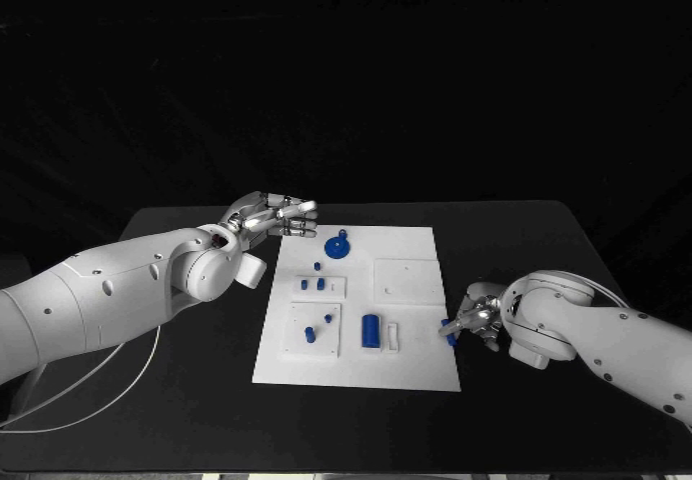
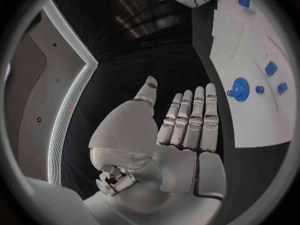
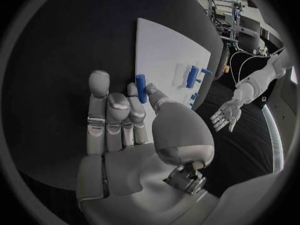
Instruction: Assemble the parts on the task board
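Black counter (image 1: 188,400), white task board (image 1: 411,375) mid-counter: right hand (image 1: 473,322) pinching small blue peg (image 3: 141,88) (light, stiff, likely slippery; best gripped mid-shaft) at board's right edge, left hand (image 1: 271,216) spread, holding nothing.

The task board (image 1: 411,300) looks matt white, the table (image 1: 173,400) matt black; the left hand (image 2: 181,130) shows smooth, silvery, slightly glossy segments.

blue part (image 3: 141,88) between right hand (image 3: 134,135) fingertips
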`<state>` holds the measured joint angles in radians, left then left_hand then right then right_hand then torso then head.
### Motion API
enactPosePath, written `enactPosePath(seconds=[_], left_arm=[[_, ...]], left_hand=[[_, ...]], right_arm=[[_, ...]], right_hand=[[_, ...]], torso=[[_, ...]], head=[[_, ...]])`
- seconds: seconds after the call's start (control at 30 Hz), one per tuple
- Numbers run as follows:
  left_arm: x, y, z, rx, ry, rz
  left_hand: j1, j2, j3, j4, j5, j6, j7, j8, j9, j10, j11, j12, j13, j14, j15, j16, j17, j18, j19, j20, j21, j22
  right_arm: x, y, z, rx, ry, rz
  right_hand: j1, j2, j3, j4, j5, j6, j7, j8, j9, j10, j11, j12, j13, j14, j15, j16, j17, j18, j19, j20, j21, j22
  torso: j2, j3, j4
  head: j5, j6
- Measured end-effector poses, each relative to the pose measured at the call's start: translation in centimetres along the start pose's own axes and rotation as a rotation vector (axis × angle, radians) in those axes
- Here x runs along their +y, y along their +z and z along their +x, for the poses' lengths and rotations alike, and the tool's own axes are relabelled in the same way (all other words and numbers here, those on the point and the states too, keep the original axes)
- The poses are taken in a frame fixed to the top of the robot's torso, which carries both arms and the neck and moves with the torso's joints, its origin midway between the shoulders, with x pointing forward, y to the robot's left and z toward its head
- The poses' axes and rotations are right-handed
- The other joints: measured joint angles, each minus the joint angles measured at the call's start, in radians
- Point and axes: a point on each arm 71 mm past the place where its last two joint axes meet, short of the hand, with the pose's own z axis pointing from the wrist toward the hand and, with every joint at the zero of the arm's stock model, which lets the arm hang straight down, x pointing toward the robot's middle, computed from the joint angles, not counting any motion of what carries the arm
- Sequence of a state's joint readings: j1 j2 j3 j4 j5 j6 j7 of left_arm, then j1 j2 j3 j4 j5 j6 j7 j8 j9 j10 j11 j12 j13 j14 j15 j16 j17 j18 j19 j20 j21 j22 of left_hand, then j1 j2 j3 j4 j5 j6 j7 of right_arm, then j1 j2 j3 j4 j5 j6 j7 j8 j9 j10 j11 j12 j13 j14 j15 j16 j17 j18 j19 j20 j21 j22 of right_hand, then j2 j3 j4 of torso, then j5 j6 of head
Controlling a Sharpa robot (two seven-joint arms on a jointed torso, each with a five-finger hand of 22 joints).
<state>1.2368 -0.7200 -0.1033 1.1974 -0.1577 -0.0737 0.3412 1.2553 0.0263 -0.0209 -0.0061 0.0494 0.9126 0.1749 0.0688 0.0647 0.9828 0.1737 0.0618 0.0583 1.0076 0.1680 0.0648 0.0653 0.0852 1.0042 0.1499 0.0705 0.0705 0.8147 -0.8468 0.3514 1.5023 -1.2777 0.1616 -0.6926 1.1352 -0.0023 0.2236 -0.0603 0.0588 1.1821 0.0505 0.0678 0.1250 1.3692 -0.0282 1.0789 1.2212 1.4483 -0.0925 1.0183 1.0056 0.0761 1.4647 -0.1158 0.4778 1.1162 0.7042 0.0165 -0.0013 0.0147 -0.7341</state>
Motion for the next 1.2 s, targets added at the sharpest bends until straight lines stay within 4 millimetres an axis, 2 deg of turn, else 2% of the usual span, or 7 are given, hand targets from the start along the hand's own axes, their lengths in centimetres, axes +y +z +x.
enactPosePath(seconds=[0.17, 0.27, 0.3, 0.67, 0.9, 1.07, 1.2], left_arm=[[0.0, 0.0, -0.1, -0.001, 0.000, 0.000], [0.0, -0.1, -0.1, -0.003, 0.001, -0.001], [0.0, -0.1, -0.2, -0.003, 0.001, -0.001], [0.0, -0.2, -0.3, -0.006, 0.001, -0.002], [0.0, -0.2, -0.4, -0.007, 0.002, -0.002], [0.1, -0.2, -0.4, -0.008, 0.002, -0.003], [0.1, -0.2, -0.4, -0.009, 0.002, -0.003]], left_hand=[[0.000, 0.000, 0.000, 0.000, 0.000, 0.000, 0.000, 0.000, 0.000, 0.000, 0.000, 0.000, 0.000, 0.000, 0.000, 0.000, 0.000, 0.000, 0.000, 0.000, 0.000, 0.000], [0.000, 0.000, 0.000, 0.000, 0.000, 0.000, 0.000, 0.000, 0.000, 0.000, 0.000, 0.000, 0.000, 0.000, 0.000, 0.000, 0.000, 0.000, 0.000, 0.000, 0.000, 0.000], [0.000, 0.000, 0.000, 0.000, 0.000, 0.000, 0.000, 0.000, 0.000, 0.000, 0.000, 0.000, 0.000, 0.000, 0.000, 0.000, 0.000, 0.000, 0.000, 0.000, 0.000, 0.000], [0.000, 0.000, 0.000, 0.000, 0.000, 0.000, 0.000, 0.000, 0.000, 0.000, 0.000, 0.000, 0.000, 0.000, 0.000, 0.000, 0.000, 0.000, 0.000, 0.000, 0.000, 0.000], [0.000, 0.000, 0.000, 0.000, 0.000, 0.000, 0.000, 0.000, 0.000, 0.000, 0.000, 0.000, 0.000, 0.000, 0.000, 0.000, 0.000, 0.000, 0.000, 0.000, 0.000, 0.000], [0.000, 0.000, 0.000, 0.000, 0.000, 0.000, 0.000, 0.000, 0.000, 0.000, 0.000, 0.000, 0.000, 0.000, 0.000, 0.000, 0.000, 0.000, 0.000, 0.000, 0.000, 0.000], [0.000, 0.000, 0.000, 0.000, 0.000, 0.000, 0.000, 0.000, 0.000, 0.000, 0.000, 0.000, 0.000, 0.000, 0.000, 0.000, 0.000, 0.000, 0.000, 0.000, 0.000, 0.000]], right_arm=[[0.2, 0.2, 0.2, -0.004, 0.005, 0.000], [0.3, 0.4, 0.3, -0.008, 0.010, 0.000], [0.2, 0.4, 0.4, -0.010, 0.013, 0.000], [0.0, 0.6, 0.6, -0.031, 0.044, -0.001], [-0.7, 0.3, 0.6, -0.036, 0.076, -0.005], [-1.1, -0.2, 0.0, -0.046, 0.105, -0.008], [-1.0, -0.7, -1.0, -0.066, 0.123, -0.018]], right_hand=[[-0.022, 0.022, 0.021, -0.071, 0.026, 0.010, 0.000, 0.003, 0.022, 0.002, 0.001, 0.000, -0.001, 0.000, 0.000, 0.000, -0.005, 0.000, 0.000, 0.000, 0.000, 0.003], [-0.027, 0.020, 0.028, -0.087, 0.032, 0.011, -0.001, 0.003, 0.126, -0.001, -0.001, 0.000, -0.002, 0.000, 0.000, 0.000, -0.005, 0.000, 0.000, 0.000, 0.000, 0.003], [-0.030, 0.018, 0.029, -0.092, 0.039, 0.011, -0.001, 0.003, 0.206, -0.002, -0.002, 0.000, -0.002, 0.000, 0.000, 0.000, -0.006, 0.000, 0.000, 0.000, 0.000, 0.003], [-0.047, 0.027, 0.047, -0.112, 0.085, 0.029, -0.012, 0.003, 0.256, 0.002, -0.005, 0.000, -0.007, 0.000, 0.000, 0.000, -0.011, -0.002, 0.000, 0.000, 0.000, 0.005], [-0.048, 0.029, 0.047, -0.112, 0.085, 0.031, -0.014, -0.010, 0.253, 0.002, -0.005, 0.000, -0.008, 0.000, 0.000, 0.000, -0.012, -0.001, 0.000, 0.000, 0.000, 0.005], [-0.053, 0.034, 0.050, -0.110, 0.054, 0.034, -0.017, -0.008, 0.010, 0.001, -0.006, 0.000, -0.010, 0.000, 0.000, 0.000, -0.014, -0.001, 0.000, 0.000, 0.000, 0.005], [-0.047, 0.041, 0.047, -0.106, 0.054, 0.037, -0.014, -0.007, 0.001, 0.002, -0.010, 0.000, -0.010, 0.000, 0.000, 0.000, -0.015, -0.001, 0.000, 0.000, 0.005, 0.007]], torso=[[0.000, 0.0003, 0.0005], [0.001, 0.0006, 0.0010], [0.001, 0.0006, 0.0012], [0.000, 0.0005, 0.0007], [-0.001, 0.0006, -0.0010], [-0.001, 0.0017, -0.0024], [-0.001, 0.0012, -0.0031]], head=[[0.000, -0.001], [0.001, -0.003], [0.001, -0.003], [0.007, -0.008], [0.008, -0.008], [0.008, -0.005], [0.003, -0.002]])
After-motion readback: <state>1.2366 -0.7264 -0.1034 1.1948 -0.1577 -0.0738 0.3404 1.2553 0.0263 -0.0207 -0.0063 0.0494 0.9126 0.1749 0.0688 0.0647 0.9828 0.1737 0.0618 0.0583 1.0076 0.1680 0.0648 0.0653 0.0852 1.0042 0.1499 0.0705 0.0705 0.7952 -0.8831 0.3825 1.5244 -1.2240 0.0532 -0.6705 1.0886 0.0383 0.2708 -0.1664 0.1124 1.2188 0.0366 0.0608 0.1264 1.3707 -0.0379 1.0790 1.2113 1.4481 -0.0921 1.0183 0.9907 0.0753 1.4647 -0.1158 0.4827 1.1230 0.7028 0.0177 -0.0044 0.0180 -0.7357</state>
